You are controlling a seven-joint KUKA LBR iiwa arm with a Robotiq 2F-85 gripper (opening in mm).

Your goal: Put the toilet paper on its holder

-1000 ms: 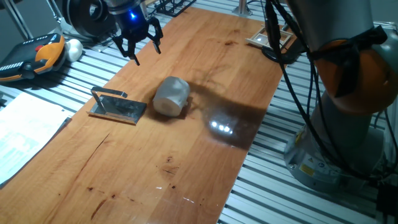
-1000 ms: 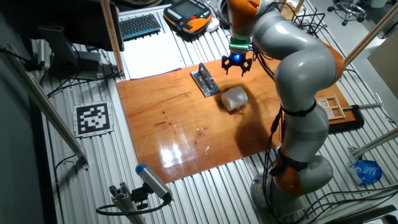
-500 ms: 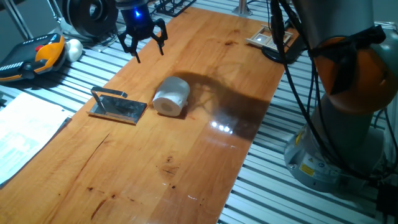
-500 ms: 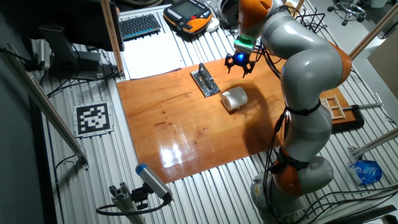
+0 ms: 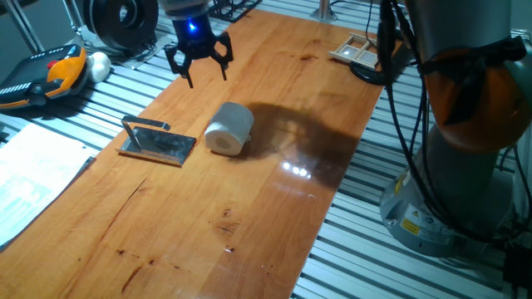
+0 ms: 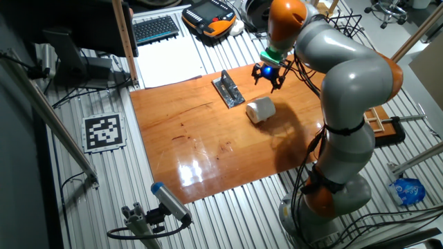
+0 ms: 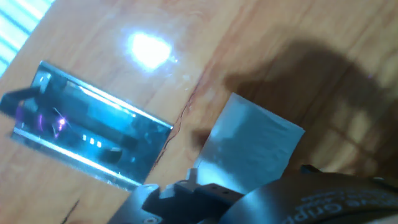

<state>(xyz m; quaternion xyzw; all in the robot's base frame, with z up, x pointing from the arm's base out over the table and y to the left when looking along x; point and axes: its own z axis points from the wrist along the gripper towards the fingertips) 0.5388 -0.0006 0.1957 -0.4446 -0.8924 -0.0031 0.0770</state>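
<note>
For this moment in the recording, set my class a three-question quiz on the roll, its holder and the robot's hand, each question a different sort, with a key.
1. True or false: the toilet paper sits on the holder.
2. The hand is: A) gripping the roll, B) open above the table, holding nothing, C) resting on the holder.
3. Fill in: the roll lies on its ____ on the wooden table.

Key: 1 false, it lies beside the holder. 2 B. 3 side.
</note>
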